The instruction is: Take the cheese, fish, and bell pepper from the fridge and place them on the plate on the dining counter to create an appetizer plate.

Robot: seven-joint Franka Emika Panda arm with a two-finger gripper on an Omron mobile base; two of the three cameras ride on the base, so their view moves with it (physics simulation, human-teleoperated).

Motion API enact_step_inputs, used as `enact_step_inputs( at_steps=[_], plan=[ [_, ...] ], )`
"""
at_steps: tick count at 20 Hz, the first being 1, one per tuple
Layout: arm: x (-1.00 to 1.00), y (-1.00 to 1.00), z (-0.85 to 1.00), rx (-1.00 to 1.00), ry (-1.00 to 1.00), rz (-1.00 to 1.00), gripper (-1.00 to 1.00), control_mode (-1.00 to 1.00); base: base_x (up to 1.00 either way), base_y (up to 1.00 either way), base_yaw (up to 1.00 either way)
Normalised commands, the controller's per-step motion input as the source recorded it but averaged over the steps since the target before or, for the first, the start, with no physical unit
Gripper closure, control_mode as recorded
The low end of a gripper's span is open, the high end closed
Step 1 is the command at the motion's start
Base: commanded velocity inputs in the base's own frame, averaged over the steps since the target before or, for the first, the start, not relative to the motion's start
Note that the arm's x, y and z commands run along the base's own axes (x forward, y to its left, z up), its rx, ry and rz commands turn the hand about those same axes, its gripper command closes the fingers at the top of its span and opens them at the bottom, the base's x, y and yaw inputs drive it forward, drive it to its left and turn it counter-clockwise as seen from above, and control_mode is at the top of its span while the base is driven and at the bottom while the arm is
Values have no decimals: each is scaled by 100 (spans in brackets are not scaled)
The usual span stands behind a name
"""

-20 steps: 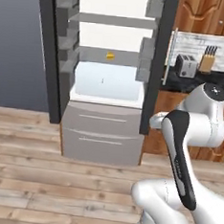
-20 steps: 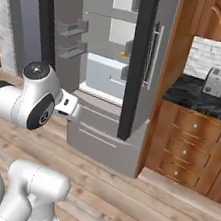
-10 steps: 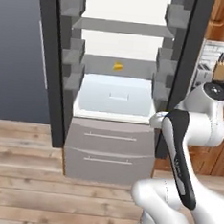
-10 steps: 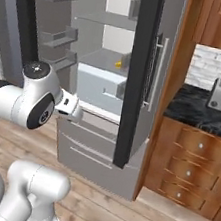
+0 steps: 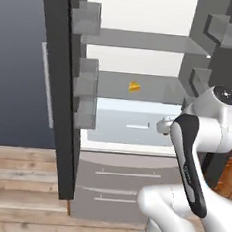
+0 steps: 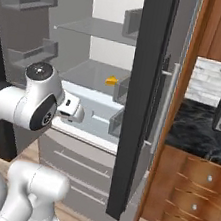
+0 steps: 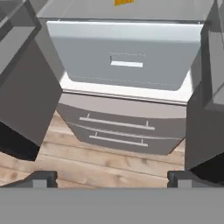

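While we face the open fridge point(image 5: 142, 65) with an empty, wide-open claw point(image 7: 111, 177), nothing is picked yet.
Risks as we judge them: the claw hangs high, above the level of the drawers point(image 7: 118, 127), while the cheese point(image 5: 134, 87) sits lower on a grey shelf point(image 5: 140, 88) toward the back, so a straight reach could knock the wrist into the pale bin point(image 7: 124, 57) under the shelf or clip the door bins point(image 5: 85, 93) on either side; the wedge is small, so wide jaws could nudge it deeper instead of catching it. Contents: that shelf holds the cheese only, as far as we can see; the shelf above point(image 5: 144, 41) looks bare; the pale bin's inside and the drawers' insides are hidden. We can't locate fish or pepper, perhaps hidden or elsewhere.
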Motion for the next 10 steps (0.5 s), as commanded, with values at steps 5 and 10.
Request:
enact_step_inputs(
  at_steps=[5, 10],
  plan=[
    [0, 0, 0, 0, 0, 0, -100, 100, 85, 21, -18],
    [0, 0, 0, 0, 0, 0, -100, 100, 79, -11, -16]
  ],
)
